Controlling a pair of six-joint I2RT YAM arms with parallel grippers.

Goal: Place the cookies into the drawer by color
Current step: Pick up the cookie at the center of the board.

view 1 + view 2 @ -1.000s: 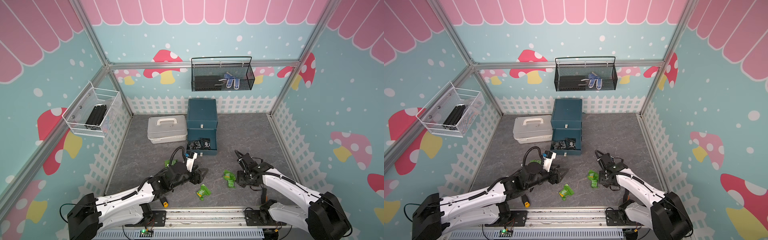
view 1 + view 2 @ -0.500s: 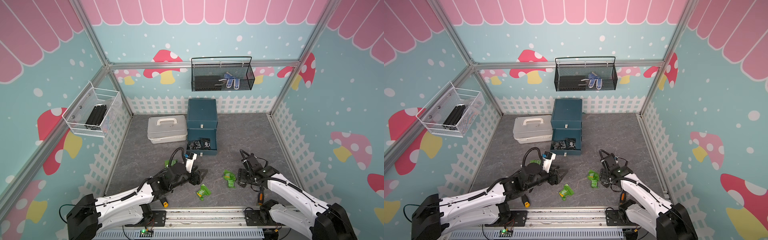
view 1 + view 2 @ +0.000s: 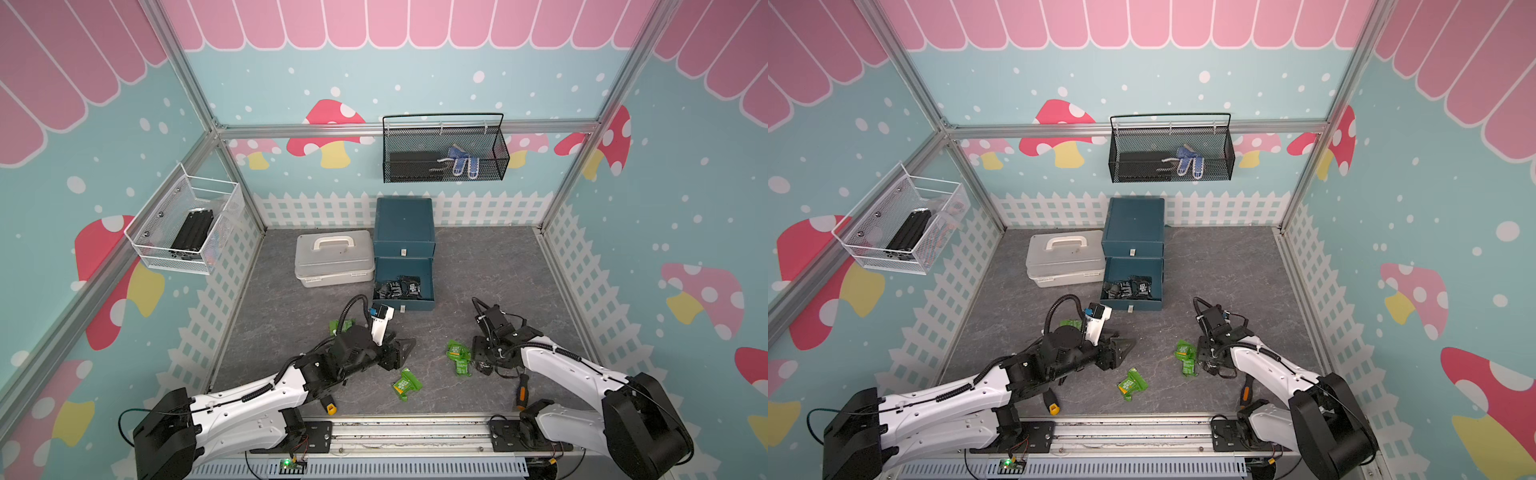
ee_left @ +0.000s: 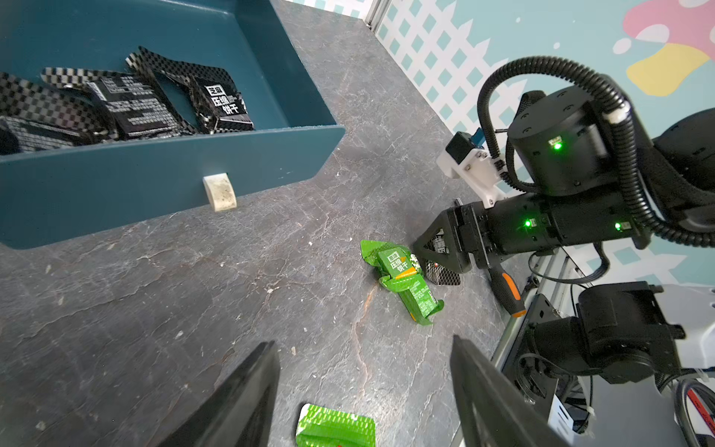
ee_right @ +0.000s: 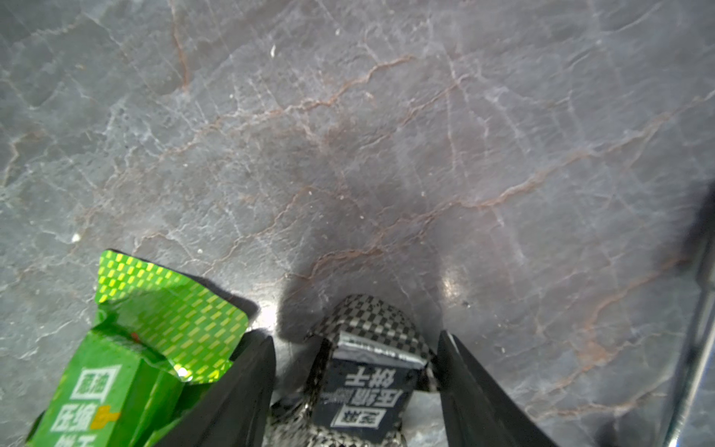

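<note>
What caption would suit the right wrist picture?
Right gripper straddles a black cookie packet, a green packet alongside.

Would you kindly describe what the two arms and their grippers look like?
The left arm and right arm both have white link shells with black joints and bases. A black ribbed cable hose loops over each wrist beside a white camera mount. Green lights glow on the right arm's black housings. The left gripper and right gripper have black, wedge-shaped fingers.
</note>
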